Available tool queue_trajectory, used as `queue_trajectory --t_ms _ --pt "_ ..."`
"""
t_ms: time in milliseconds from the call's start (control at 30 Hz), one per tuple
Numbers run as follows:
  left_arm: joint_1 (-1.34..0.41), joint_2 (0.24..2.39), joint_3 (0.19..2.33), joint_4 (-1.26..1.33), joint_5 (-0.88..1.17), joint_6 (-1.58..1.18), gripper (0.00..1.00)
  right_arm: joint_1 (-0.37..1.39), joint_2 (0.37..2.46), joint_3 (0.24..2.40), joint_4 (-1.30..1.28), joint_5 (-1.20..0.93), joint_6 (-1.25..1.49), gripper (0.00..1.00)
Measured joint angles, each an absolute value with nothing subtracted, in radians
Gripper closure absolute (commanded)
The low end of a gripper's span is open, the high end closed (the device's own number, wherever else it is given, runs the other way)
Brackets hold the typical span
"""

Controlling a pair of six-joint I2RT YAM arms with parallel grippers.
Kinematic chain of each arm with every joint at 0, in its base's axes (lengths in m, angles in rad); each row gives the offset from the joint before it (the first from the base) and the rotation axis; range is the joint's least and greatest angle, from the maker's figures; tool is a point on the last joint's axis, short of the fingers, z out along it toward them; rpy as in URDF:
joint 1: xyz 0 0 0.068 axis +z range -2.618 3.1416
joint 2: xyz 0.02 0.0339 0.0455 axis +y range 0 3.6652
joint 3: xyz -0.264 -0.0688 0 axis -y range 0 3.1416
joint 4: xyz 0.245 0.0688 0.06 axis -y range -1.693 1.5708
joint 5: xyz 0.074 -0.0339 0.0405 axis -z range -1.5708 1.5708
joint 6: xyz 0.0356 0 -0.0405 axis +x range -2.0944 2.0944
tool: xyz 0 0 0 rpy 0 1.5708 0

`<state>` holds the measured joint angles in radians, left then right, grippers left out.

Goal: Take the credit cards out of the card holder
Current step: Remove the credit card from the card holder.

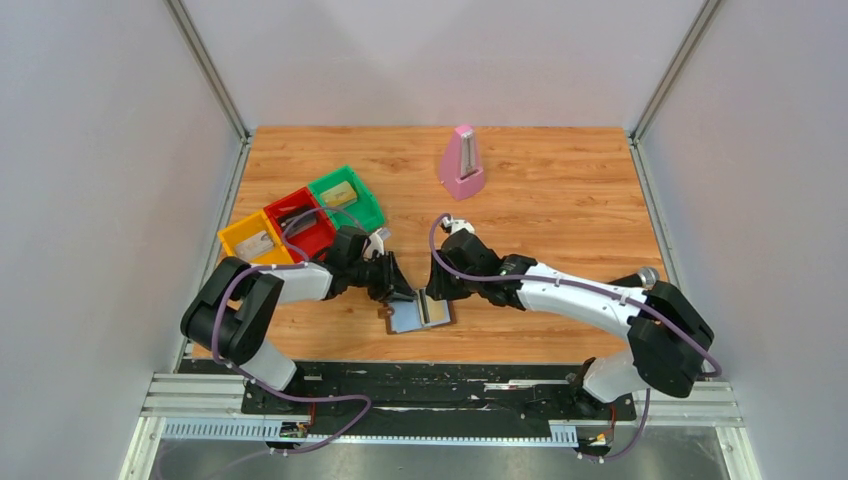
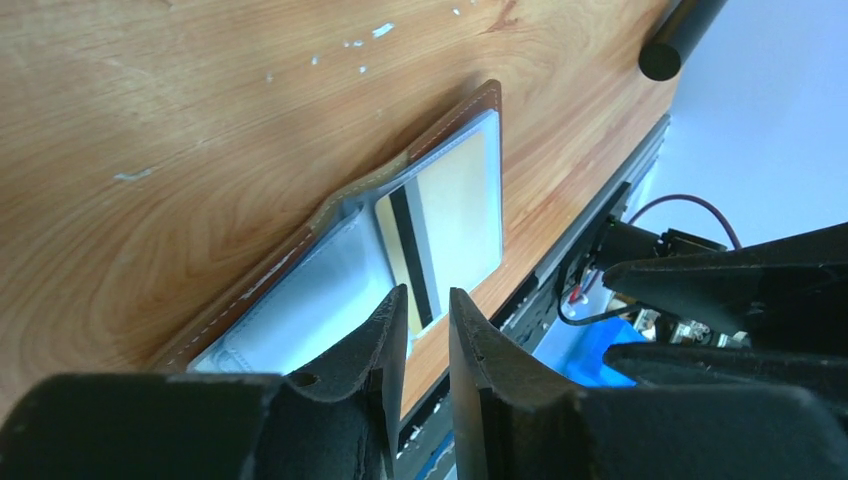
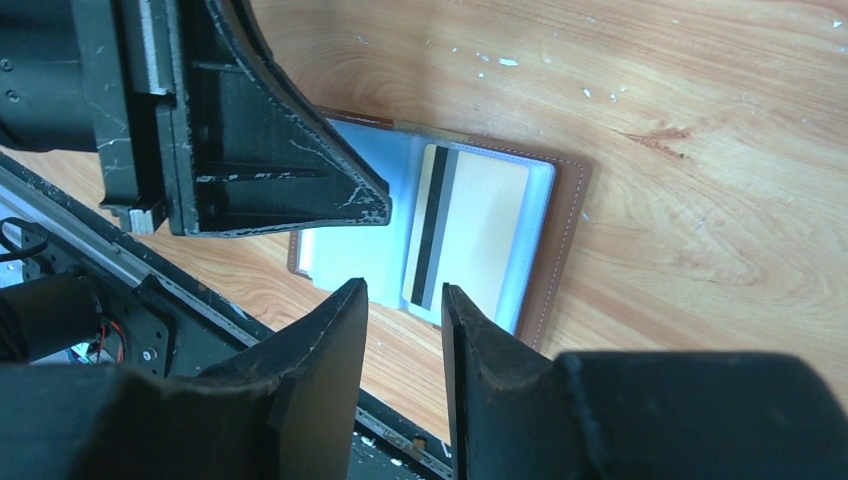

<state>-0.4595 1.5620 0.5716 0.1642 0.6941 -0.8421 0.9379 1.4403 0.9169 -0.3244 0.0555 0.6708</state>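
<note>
The card holder [image 1: 420, 314] lies open on the counter [image 1: 560, 220] between the arms. One gold-tan credit card [image 3: 470, 225] sits in its pocket, not yet pulled. The left jaws hover narrowly apart and empty over the other leaf. The right jaws, also narrowly apart, hover above the card without clamping it.

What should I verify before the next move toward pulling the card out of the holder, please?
1. The card holder lies open on the table: ok.
2. The gold-tan card sits exposed in its pocket, stripe side up: ok.
3. The right fingers are apart with nothing between them: ok.
4. The right fingers touch the card's near edge: not yet.
5. The left fingers pin the holder's empty half: cannot tell.
6. More cards hidden underneath: cannot tell.
</note>
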Motion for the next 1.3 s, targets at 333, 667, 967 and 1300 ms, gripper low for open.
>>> queue_trajectory --t_ms 333,667,967,1300 --pt "-0.461 1.551 0.572 0.102 0.628 -0.796 0.67 0.875 1.489 0.885 -0.263 -0.037 0.647 0.70" --pt "-0.462 1.551 0.572 0.128 0.619 -0.794 0.65 0.823 1.562 0.813 -0.154 -0.146 0.642 0.72" --pt "-0.463 1.577 0.570 0.189 0.622 -0.797 0.62 0.802 1.594 0.765 -0.104 -0.171 0.658 0.75" --pt "-0.463 1.613 0.566 0.236 0.624 -0.800 0.61 0.791 1.597 0.747 -0.067 -0.182 0.685 0.76"
